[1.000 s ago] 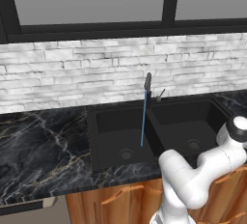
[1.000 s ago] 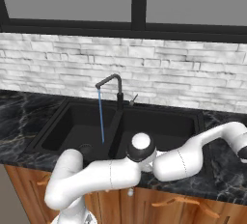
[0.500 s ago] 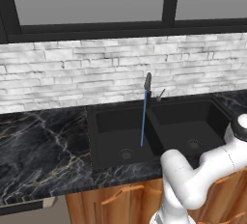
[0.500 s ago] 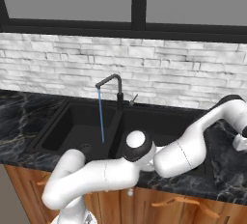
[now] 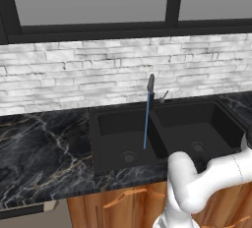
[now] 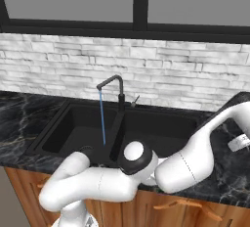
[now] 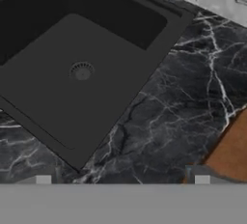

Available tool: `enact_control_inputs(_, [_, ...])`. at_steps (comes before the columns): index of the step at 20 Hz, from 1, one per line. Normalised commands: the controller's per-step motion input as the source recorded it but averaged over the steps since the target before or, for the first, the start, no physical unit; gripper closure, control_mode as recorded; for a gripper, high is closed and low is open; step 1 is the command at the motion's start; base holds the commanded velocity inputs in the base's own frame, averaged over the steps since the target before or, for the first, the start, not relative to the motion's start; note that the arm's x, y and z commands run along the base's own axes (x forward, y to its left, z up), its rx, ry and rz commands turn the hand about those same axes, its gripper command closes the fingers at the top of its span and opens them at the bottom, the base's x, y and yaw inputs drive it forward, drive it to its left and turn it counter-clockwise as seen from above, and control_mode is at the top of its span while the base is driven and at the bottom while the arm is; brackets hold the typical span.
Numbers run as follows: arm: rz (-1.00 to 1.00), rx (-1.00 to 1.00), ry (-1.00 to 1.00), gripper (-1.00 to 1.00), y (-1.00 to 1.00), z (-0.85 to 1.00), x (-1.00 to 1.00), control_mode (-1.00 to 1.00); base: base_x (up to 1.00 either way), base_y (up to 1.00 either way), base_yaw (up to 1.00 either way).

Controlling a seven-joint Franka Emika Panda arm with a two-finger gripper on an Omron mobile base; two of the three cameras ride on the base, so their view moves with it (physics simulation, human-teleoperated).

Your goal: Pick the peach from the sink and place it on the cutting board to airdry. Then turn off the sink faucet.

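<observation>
The black double sink (image 5: pixel 160 136) (image 6: pixel 161 123) lies in the marble counter, and both basins that show hold nothing. The peach is out of view. The dark sink faucet (image 5: pixel 150 82) (image 6: pixel 118 88) stands upright behind the divider with its thin lever (image 5: pixel 164 96) (image 6: pixel 135 100) beside it. A thin blue stream (image 5: pixel 146 121) (image 6: pixel 102 119) runs into the left basin. My gripper (image 7: pixel 122 179) hovers over the counter right of the sink's right basin (image 7: pixel 111 97), open, its fingertips (image 7: pixel 43 179) wide apart with nothing between them. A brown cutting board corner (image 7: pixel 231 153) shows at the right.
Black marble counter (image 5: pixel 44 148) (image 7: pixel 169 121) runs on both sides of the sink. A white brick wall (image 6: pixel 58 69) and a dark-framed window rise behind. My white arm (image 6: pixel 195 157) reaches across the front of the right basin towards the right counter.
My forearm has lifted and swung a little over the right end of the counter. The water stream still runs and the sink looks the same.
</observation>
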Motion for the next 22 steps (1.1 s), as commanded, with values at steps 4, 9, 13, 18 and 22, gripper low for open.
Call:
enact_control_inputs(4, [0.14,0.07,-0.37,-1.00,0.97,0.00,-0.28,-1.00,0.00,0.00,0.00])
enact_control_inputs(9, [0.11,0.01,-0.40,-1.00,1.00,0.06,-0.21,-1.00,0.00,0.00,0.00])
enact_control_inputs(13, [0.08,-0.02,-0.39,-1.00,1.00,0.01,-0.20,-1.00,0.00,0.00,0.00])
enact_control_inputs(18, [0.09,-0.15,-0.20,-1.00,1.00,0.12,-0.27,-1.00,0.00,0.00,0.00])
enact_control_inputs(22, [0.08,-0.18,0.12,-1.00,1.00,0.61,-0.02,-1.00,0.00,0.00,0.00])
